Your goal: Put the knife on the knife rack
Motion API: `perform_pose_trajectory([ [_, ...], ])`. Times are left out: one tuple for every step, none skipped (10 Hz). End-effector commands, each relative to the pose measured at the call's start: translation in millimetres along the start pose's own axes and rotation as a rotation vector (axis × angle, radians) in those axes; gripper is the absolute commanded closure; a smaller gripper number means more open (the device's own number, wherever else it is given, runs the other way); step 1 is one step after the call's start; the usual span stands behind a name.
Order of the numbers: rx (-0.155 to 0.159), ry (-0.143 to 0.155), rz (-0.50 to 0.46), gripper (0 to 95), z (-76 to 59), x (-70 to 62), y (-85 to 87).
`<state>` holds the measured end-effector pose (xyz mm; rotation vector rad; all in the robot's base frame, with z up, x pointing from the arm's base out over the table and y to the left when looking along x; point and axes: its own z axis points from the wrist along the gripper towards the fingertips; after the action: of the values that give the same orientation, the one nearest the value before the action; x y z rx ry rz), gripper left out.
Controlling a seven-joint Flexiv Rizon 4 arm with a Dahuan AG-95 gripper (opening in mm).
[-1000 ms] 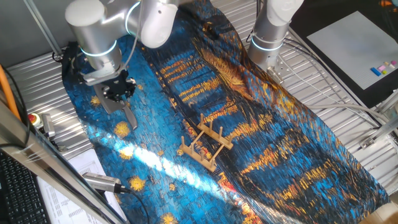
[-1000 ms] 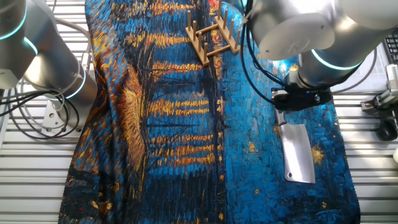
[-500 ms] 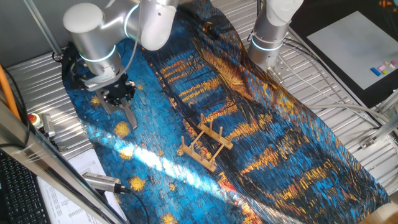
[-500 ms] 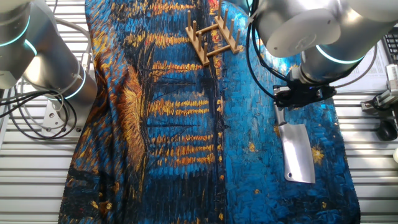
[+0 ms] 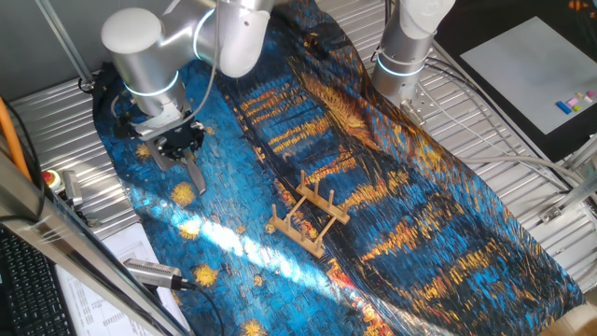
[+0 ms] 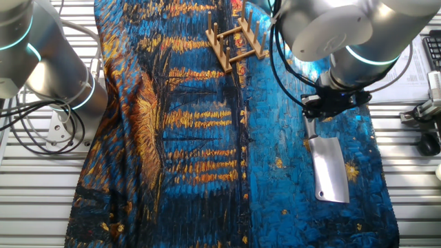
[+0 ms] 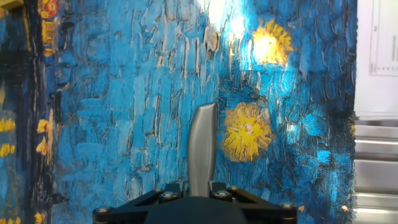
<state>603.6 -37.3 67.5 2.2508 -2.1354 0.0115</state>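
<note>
Gripper (image 6: 311, 121) closed on the knife (image 6: 329, 169) handle, at right of the other fixed view.
Blade lies on the cloth (image 6: 186, 138); rack (image 6: 235, 40) stands well apart at top. Risk: the heavy blade may pivot or slip in the narrow handle grasp during lift.

The knife (image 6: 329, 169) is a cleaver with a broad, dull-grey rectangular blade that lies flat on the blue painted cloth, its short silvery handle (image 7: 202, 149) pointing toward the rack. The knife rack (image 5: 307, 220) is a small light-brown wooden frame of two rails with upright pegs and crossbars. It stands upright on the cloth, well apart from the knife.
</note>
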Motion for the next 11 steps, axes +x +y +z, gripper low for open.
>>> perform_pose_trajectory([
  [-0.004, 0.001, 0.028, 76.0, -0.1, 0.2, 0.4],
  [-0.003, 0.003, 0.044, 76.0, -0.2, 0.2, 0.4],
  [0.004, -0.008, 0.127, 76.0, -0.2, 0.2, 0.4],
  [0.009, 0.018, 0.107, 95.0, -0.2, 0.2, 0.4],
  [-0.004, 0.041, 0.057, 95.0, -0.2, 0.2, 0.4],
  [-0.001, 0.04, 0.028, 95.0, -0.2, 0.2, 0.4],
  [0.004, 0.041, 0.017, 95.0, -0.2, 0.2, 0.4],
  [0.007, 0.072, 0.026, 95.0, -0.2, 0.2, 0.4],
  [0.008, 0.061, 0.028, 95.0, -0.2, 0.2, 0.4],
  [0.034, 0.033, 0.019, 95.0, -0.2, 0.2, 0.4],
  [0.06, 0.022, 0.001, 95.0, -0.2, 0.2, 0.4],
])
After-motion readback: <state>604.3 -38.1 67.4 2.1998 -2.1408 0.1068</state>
